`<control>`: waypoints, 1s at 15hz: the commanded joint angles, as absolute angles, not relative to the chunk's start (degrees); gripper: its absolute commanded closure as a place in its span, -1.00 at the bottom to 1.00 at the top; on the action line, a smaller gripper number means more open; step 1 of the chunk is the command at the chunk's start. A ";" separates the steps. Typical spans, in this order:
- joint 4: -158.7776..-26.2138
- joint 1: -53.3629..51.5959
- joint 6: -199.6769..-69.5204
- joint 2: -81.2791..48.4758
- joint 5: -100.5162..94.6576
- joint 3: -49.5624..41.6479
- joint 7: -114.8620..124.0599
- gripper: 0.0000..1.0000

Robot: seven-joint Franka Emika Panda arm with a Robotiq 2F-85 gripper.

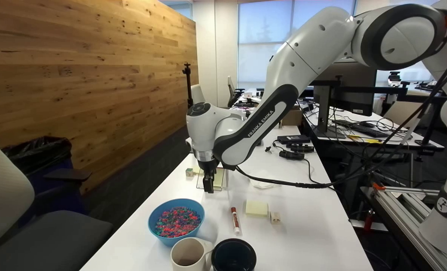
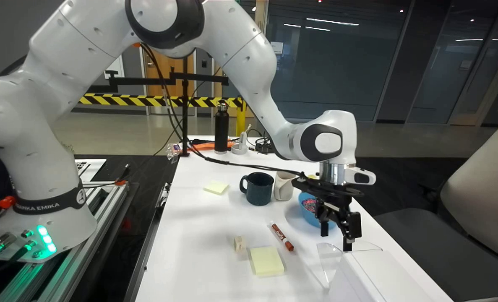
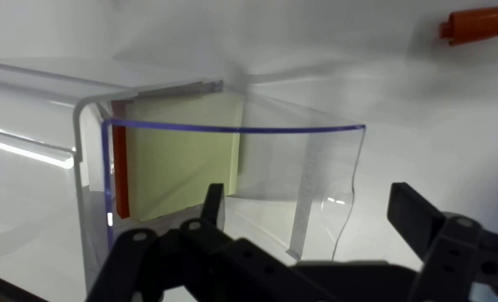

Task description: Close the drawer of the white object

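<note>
The white object [image 2: 383,277] is a smooth white box at the lower right of an exterior view; it fills the left of the wrist view [image 3: 26,176]. Its clear see-through drawer [image 3: 282,130] sticks out well beyond the box and also shows in an exterior view [image 2: 327,260]. A pale yellow pad [image 3: 181,155] and a red strip lie in the drawer. My gripper [image 3: 307,199] is open and empty, pointing down over the drawer's front. The left finger in the wrist view is over the drawer's inside, the right finger beyond its front wall. I cannot tell whether they touch it.
A red-brown marker [image 2: 282,237], a yellow pad [image 2: 267,261] and a small beige block [image 2: 239,243] lie near the drawer. A blue bowl of beads [image 1: 159,214], a beige mug [image 1: 188,254] and a dark mug [image 1: 233,256] stand further along the table.
</note>
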State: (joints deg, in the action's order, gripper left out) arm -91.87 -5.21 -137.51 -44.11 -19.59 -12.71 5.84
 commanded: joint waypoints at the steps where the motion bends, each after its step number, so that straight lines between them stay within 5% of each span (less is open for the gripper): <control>1: -91.24 -6.09 -138.54 -45.05 -22.07 -13.70 8.40 -1.00; 15: -91.18 -6.39 -138.40 -45.78 -24.05 -14.64 9.97 -1.00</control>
